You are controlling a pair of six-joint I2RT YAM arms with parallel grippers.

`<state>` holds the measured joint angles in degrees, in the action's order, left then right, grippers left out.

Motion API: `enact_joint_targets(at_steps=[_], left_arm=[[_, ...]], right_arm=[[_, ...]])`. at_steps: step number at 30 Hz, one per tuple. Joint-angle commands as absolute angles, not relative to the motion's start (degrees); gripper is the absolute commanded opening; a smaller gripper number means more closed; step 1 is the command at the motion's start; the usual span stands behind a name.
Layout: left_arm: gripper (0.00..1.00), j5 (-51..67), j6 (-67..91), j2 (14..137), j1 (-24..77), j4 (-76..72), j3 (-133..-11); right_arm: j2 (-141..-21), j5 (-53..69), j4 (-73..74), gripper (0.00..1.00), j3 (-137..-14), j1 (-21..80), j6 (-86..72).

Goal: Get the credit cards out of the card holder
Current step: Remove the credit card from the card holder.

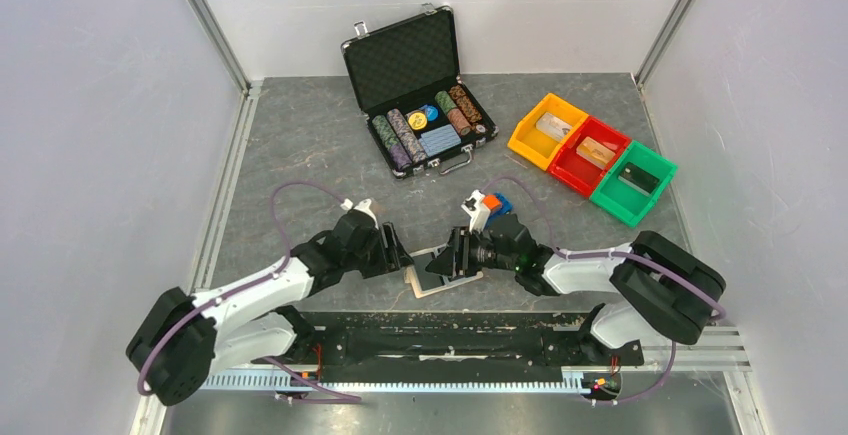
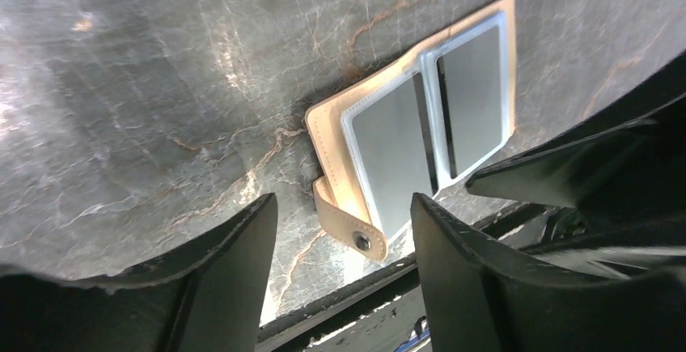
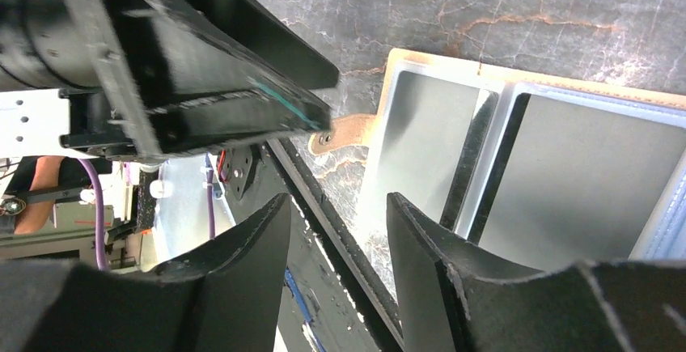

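On the grey tabletop [image 1: 300, 135], near its front edge, the left hand [image 2: 341, 202] and right hand [image 3: 338, 202] flanked the card holder [image 2: 426, 117], both released and grasping nothing. It lay spread flat, probably to expose the cards [image 2: 392, 154] tucked in its sleeves.

Two robot arms: the left arm [image 1: 250, 295] and right arm [image 1: 580, 270] share white link shells, bulky rounded black joints and a thin purple cable [image 1: 300, 183] looped alongside. The left gripper [image 1: 398, 253] and right gripper [image 1: 450, 258] carry broad matte-black wedge fingers [image 2: 235, 271].
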<state>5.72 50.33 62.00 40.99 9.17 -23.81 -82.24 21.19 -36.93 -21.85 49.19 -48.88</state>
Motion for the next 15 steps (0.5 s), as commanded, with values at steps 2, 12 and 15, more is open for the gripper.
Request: enact_joint_targets(at_steps=[2, 12, 15], left_arm=[[0.74, 0.2, 54.7, 55.3, 40.1, 15.2, -26.8], [0.82, -2.9, 52.4, 52.0, 39.6, 21.0, -29.6], [0.85, -2.4, 51.3, 51.5, 39.6, 21.3, -29.8]], right_arm=[[-83.7, 22.5, -40.8, 0.49, -23.3, 49.8, -49.5], [-85.7, 22.2, -41.4, 0.50, -24.4, 51.3, -49.7], [-86.1, 22.7, -40.9, 0.50, -25.2, 51.6, -49.2]])
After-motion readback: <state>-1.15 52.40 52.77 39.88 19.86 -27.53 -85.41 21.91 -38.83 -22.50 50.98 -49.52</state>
